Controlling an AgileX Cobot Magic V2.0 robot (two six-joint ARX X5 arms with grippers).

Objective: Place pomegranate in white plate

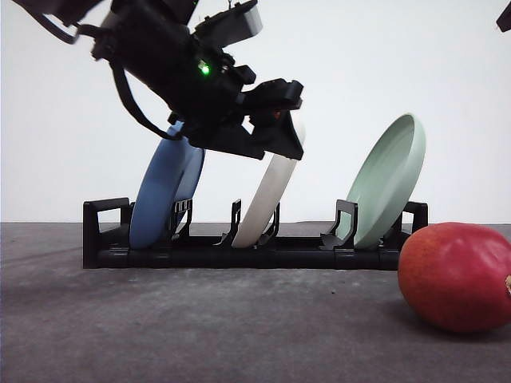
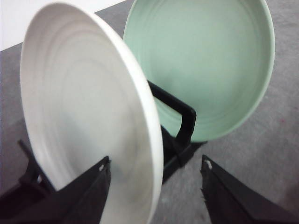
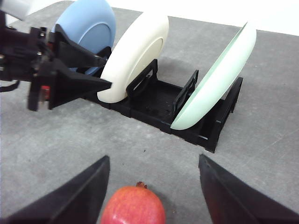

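The left claw (image 3: 105,72), spread wide, straddled the white plate (image 1: 271,195) in its rack (image 1: 255,254); closing squarely on the rim looked wisest. The right claw (image 3: 154,186) gaped over the pomegranate (image 3: 133,207).

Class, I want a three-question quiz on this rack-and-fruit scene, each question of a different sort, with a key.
1. True or false: the white plate lies flat on the table.
2. Multiple choice: the pomegranate is
A. on the white plate
B. on the table
C. held in the right tool
3. Fill in: the left tool is open with its fingers either side of the ___ plate's rim.

Key
1. False: it stands tilted in the middle slot of the black rack, between the blue plate and the green plate.
2. B
3. white
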